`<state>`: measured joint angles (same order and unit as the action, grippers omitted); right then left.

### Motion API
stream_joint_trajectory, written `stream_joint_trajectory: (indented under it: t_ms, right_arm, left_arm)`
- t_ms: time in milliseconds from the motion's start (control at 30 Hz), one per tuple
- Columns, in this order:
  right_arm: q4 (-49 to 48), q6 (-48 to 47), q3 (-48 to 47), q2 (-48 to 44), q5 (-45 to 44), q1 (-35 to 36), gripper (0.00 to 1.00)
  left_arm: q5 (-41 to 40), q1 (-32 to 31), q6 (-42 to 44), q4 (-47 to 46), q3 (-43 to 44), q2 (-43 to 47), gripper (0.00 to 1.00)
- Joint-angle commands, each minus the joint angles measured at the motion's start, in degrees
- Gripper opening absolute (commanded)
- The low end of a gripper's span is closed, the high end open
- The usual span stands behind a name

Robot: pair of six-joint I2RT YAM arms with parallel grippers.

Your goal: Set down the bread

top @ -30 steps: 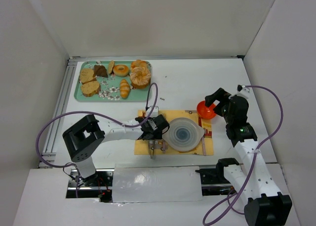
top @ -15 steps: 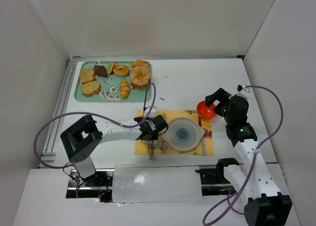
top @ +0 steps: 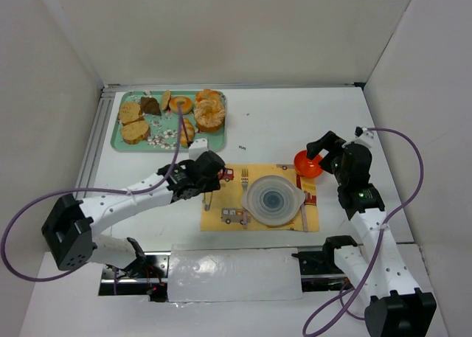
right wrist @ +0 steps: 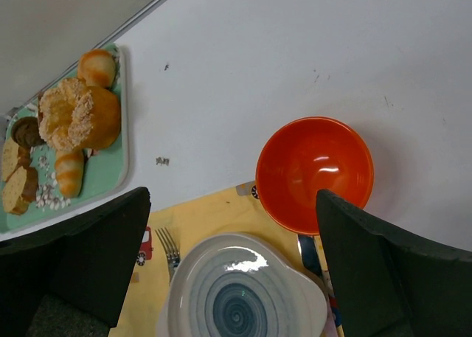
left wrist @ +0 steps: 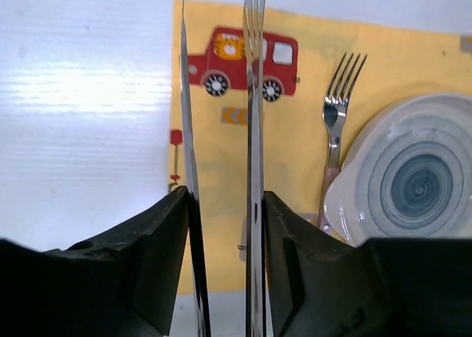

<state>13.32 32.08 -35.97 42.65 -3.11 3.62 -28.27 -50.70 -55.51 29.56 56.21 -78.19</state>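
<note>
The bread (top: 136, 132), a tan oval slice with a brown crust, lies at the near left of the green tray (top: 122, 144), beside a smaller slice (top: 130, 113). Both slices show at the left edge of the right wrist view, the bread (right wrist: 18, 191) nearer. My left gripper (top: 208, 181) hovers over the yellow placemat's far-left corner, shut on metal tongs (left wrist: 254, 130). The tong blades stand slightly apart and hold nothing. The round grey plate (top: 254, 191) sits bare on the placemat. My right gripper (top: 321, 151) is open and empty above the orange bowl (top: 307, 164).
The tray also holds a croissant (top: 186, 133), a ring doughnut (top: 181, 105), several rolls and a dark piece. A fork (left wrist: 335, 123) lies on the placemat (top: 221, 208) left of the plate. The left arm's purple cable (top: 177, 127) hangs over the tray.
My left arm has swung out to the left and lifted the tongs from the placemat's near-left part to its far-left corner, nearer the tray. The right arm has not moved.
</note>
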Motion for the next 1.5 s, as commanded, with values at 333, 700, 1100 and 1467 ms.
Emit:
stream_joint_trajectory:
  t_ms: [333, 700, 1100, 1467]
  right_arm:
    - [-0.1, 0.8, 0.0, -2.1, 0.0, 0.4, 1.00]
    - [-2.9, 0.8, 0.5, 0.5, 1.1, 0.4, 1.00]
    - [-5.9, 0.8, 1.1, 5.1, 0.6, 0.4, 1.00]
    - [-6.4, 0.8, 2.1, 6.1, -0.6, 0.4, 1.00]
  left_arm:
    - [7.9, 16.8, 12.1, -1.2, -2.1, 15.4, 0.57]
    - [11.7, 37.5, 15.7, -2.7, -3.7, 18.3, 0.57]
    - [24.0, 56.0, 22.8, -7.2, 2.3, 7.4, 0.56]
    - [31.2, 57.1, 27.4, -10.2, 13.5, -4.5, 0.56]
